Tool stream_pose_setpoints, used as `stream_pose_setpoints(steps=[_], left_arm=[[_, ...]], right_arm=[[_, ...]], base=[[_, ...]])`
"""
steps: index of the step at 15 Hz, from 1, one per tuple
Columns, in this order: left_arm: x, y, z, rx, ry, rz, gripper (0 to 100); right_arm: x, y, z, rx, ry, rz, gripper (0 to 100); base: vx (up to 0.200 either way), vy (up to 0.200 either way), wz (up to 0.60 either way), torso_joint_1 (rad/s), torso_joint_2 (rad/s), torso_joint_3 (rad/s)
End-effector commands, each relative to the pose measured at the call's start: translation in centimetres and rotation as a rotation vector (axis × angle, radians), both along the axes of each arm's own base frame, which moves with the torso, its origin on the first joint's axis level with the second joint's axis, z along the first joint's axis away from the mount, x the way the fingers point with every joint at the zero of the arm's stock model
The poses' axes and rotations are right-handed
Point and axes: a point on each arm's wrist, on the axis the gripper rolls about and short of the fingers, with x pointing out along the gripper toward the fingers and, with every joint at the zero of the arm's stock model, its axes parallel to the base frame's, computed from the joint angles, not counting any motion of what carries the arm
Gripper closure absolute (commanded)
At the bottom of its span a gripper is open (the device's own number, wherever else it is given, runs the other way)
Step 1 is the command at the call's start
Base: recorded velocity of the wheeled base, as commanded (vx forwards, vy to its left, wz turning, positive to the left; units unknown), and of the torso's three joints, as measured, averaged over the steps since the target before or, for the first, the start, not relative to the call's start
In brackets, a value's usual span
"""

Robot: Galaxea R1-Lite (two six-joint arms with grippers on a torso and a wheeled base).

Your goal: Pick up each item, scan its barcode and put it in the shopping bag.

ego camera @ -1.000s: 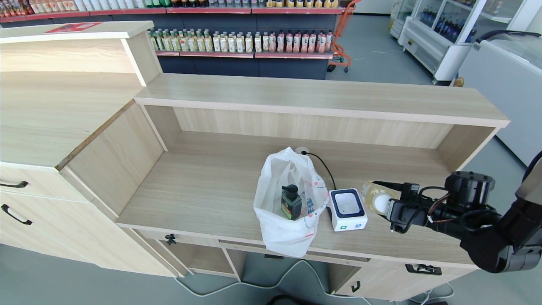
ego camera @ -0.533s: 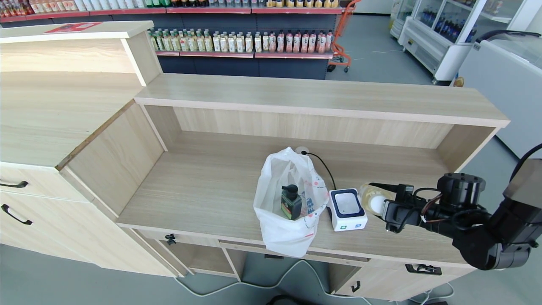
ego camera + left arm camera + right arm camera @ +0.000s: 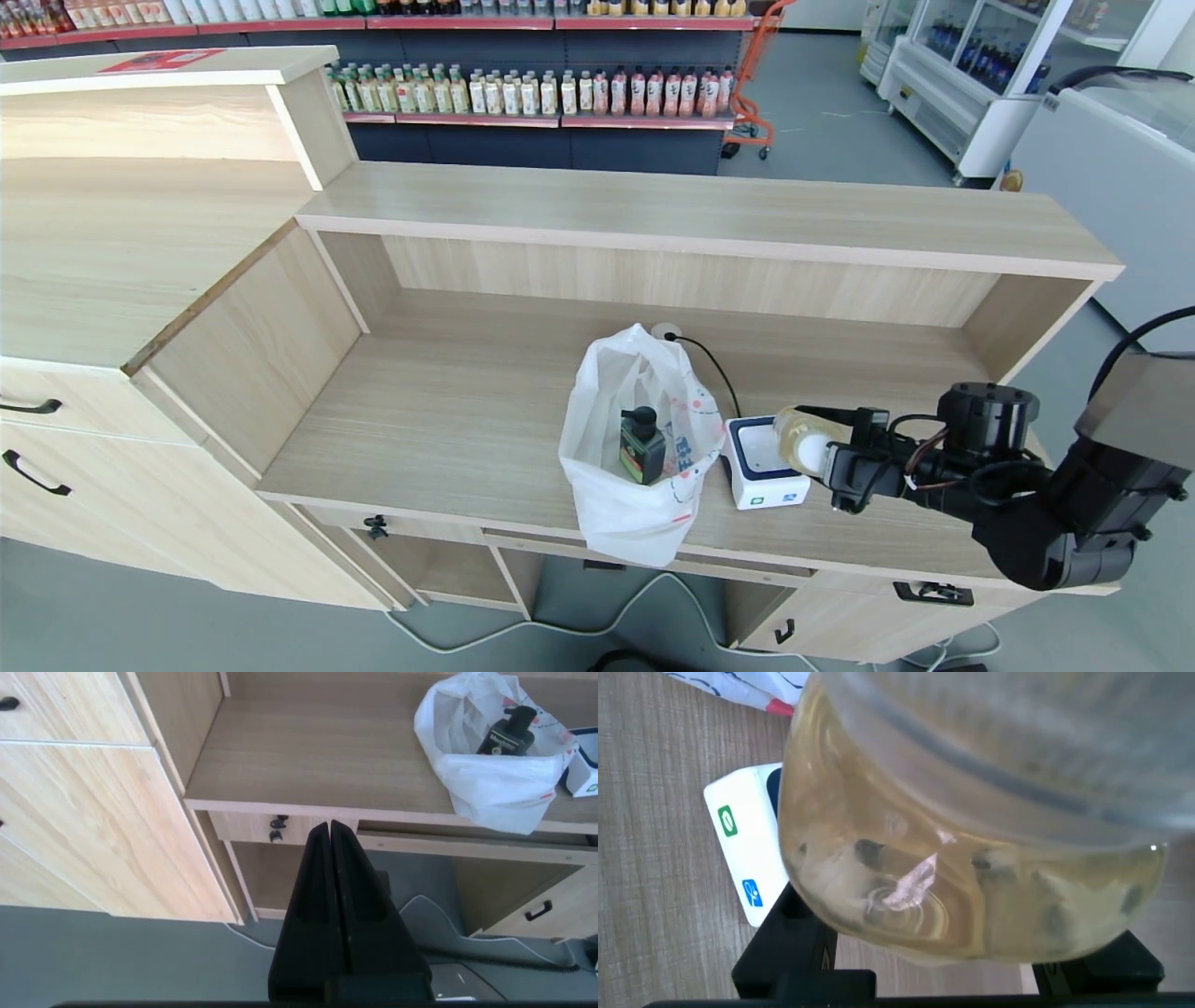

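Note:
My right gripper [image 3: 810,439] is shut on a clear bottle [image 3: 799,437] of pale yellow liquid, held sideways over the right edge of the white barcode scanner [image 3: 758,461] on the counter. In the right wrist view the bottle [image 3: 971,812] looms large, with the scanner [image 3: 747,863] beneath it. The white shopping bag [image 3: 640,448] stands open just left of the scanner, with a dark green pump bottle [image 3: 642,446] inside; the bag [image 3: 491,747] is also in the left wrist view. My left gripper [image 3: 330,831] is shut, held well above the counter's height, out past its front edge, holding nothing.
A black cable [image 3: 711,364] runs from the scanner to a hole at the back of the counter. A raised shelf [image 3: 700,210] overhangs the back. Side walls close the counter recess at left and right. Drawers with black handles [image 3: 932,592] sit below the front edge.
My right arm has carried the bottle leftward, from beside the scanner's right side to over its right edge. The bag, scanner and left gripper have stayed put.

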Motion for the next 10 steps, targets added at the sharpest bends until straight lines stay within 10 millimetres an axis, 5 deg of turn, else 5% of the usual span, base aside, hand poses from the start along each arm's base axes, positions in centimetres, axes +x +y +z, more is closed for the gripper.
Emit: stream_pose_setpoints(steps=[1, 10], left_arm=[[0.0, 0.0, 0.0, 0.0, 0.001, 0.0, 100], [0.0, 0.0, -0.1, 0.0, 0.002, 0.0, 100]], right_arm=[[0.5, 0.2, -0.5, 0.0, 0.004, 0.007, 100], [2.4, 1.3, -1.7, 0.011, -0.002, 0.052, 100]], base=[[0.0, 0.0, 0.0, 0.0, 0.0, 0.0], [0.0, 0.0, 0.0, 0.0, 0.0, 0.0]])
